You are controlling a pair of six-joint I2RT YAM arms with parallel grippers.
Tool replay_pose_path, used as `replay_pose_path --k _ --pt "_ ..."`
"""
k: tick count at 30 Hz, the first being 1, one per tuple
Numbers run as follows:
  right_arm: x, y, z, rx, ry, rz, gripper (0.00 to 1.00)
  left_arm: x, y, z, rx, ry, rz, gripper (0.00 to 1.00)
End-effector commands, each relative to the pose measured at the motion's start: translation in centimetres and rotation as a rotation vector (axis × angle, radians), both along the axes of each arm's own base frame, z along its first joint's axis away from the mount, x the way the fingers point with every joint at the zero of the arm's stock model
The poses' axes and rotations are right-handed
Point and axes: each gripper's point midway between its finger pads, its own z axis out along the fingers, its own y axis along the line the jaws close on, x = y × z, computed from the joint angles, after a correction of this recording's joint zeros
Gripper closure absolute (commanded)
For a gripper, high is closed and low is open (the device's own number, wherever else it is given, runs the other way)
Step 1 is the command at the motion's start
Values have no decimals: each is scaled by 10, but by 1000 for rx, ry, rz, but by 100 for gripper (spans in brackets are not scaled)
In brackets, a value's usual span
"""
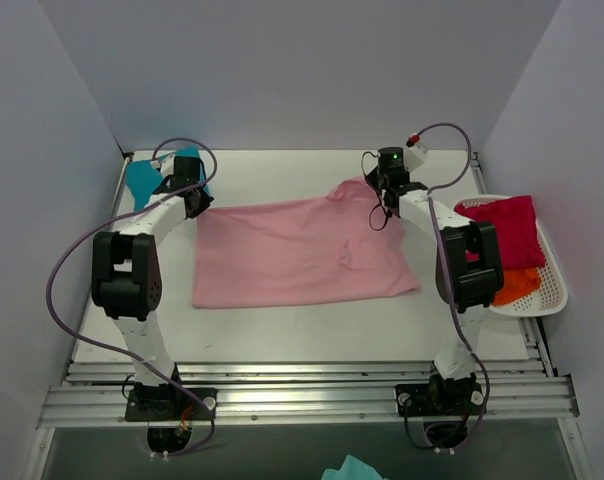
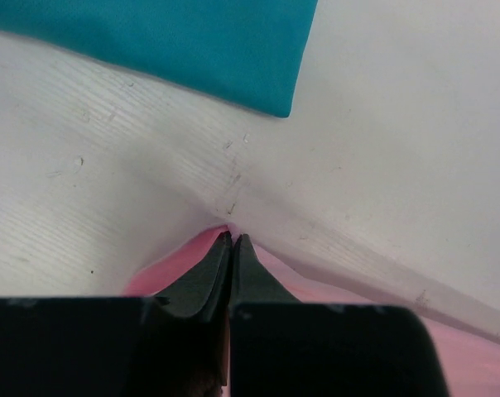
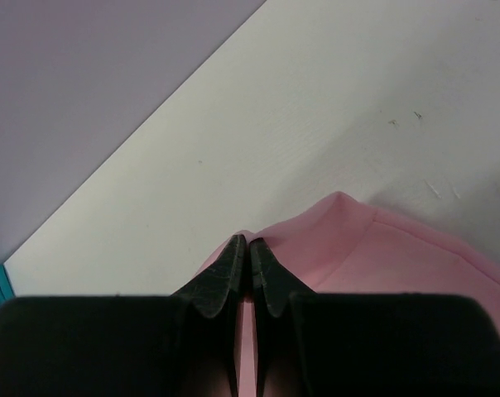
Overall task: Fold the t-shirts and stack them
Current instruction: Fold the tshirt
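The large light pink t-shirt [image 1: 297, 255] lies spread on the table's middle. My left gripper [image 1: 196, 200] is shut on its far left corner [image 2: 196, 252], its tips [image 2: 233, 237] pinching the cloth. My right gripper [image 1: 385, 185] is shut on its far right corner [image 3: 358, 240], which is lifted into a peak, its tips [image 3: 248, 244] closed on the cloth. The teal-blue t-shirt [image 1: 147, 178] lies folded at the far left, just beyond the left gripper, and shows in the left wrist view [image 2: 192, 41]. The magenta-red t-shirt [image 1: 507, 230] and the orange one [image 1: 519, 285] lie in the basket.
A white basket [image 1: 554, 290] stands at the table's right edge. Grey walls close in the table on the left, back and right. Cables loop from both arms. A bit of teal cloth [image 1: 352, 468] lies below the table's front rail.
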Motion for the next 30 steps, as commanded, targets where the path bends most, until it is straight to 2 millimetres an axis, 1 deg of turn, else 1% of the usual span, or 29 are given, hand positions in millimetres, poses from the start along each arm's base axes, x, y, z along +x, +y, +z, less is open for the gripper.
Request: replay_pose_path --k 1,2,3,4,5,6,7,8,9,10,11,12,13,14,15,16,17,18,19,20,21,22,23,24,26,27,28,29,30 --pt "-19 -5 30 -23 -39 -30 100 -3 0 35 -8 -92 -7 98" --pt "-27 -7 30 -26 -35 -32 100 -6 1 35 -8 -90 -7 98" --pt "-32 -7 30 -27 -34 -35 100 -8 -1 42 -13 -105 -10 98" --pt "-38 -6 40 -24 -51 -36 100 -13 0 38 -13 -95 -11 98" --pt "-45 -8 35 -31 -37 -40 100 -16 0 38 -13 -95 -11 98" --pt "-50 -8 35 -33 -38 -40 100 -19 0 46 -19 -111 -12 98" --pt "-54 -7 36 -35 -38 -41 100 -21 0 47 -18 -113 -10 98" --pt "-60 -7 45 -37 -52 -46 100 -27 1 42 -18 -103 -9 98" --pt "-67 -7 39 -45 -37 -45 100 -30 1 48 -21 -118 -11 98" --pt "-72 -7 41 -50 -38 -42 100 -32 1 49 -22 -120 -10 98" --pt "-78 -5 48 -53 -50 -43 100 -38 2 43 -22 -108 -8 98" --pt "-85 -6 42 -60 -34 -43 100 -40 1 48 -29 -121 -12 98" --pt "-90 -6 50 -60 -47 -44 100 -43 0 49 -31 -123 -14 98" --pt "-95 -5 51 -62 -47 -42 100 -46 1 49 -31 -125 -14 98" --pt "-103 -4 45 -78 -31 -42 100 -52 1 50 -33 -126 -13 98" --pt "-108 -4 46 -80 -31 -43 100 -54 1 52 -36 -132 -14 98" --pt "-113 -4 54 -78 -48 -44 100 -56 2 52 -35 -133 -13 98" --pt "-119 -4 53 -86 -44 -47 100 -61 1 53 -37 -136 -13 98" --pt "-126 -4 47 -93 -30 -45 100 -64 2 54 -37 -137 -13 98" --pt "-131 -5 53 -89 -42 -46 100 -66 1 54 -37 -137 -15 98" --pt "-136 -6 51 -91 -36 -46 100 -70 1 58 -41 -147 -17 98" --pt "-144 -7 44 -102 -20 -48 100 -73 1 56 -39 -142 -17 98" --pt "-149 -9 49 -100 -31 -49 100 -76 0 56 -38 -144 -18 98" --pt "-154 -10 46 -104 -22 -47 100 -79 0 60 -38 -153 -20 98" --pt "-167 -14 42 -122 -13 -53 100 -86 -1 54 -28 -138 -18 98" --pt "-173 -17 39 -132 0 -56 100 -89 -2 56 -27 -142 -21 98" --pt "-177 -19 42 -128 -8 -59 100 -91 -3 55 -27 -140 -21 98" --pt "-185 -23 34 -140 8 -64 100 -96 -2 49 -22 -128 -17 98" --pt "-189 -25 31 -143 14 -65 100 -100 -3 51 -23 -134 -18 98"
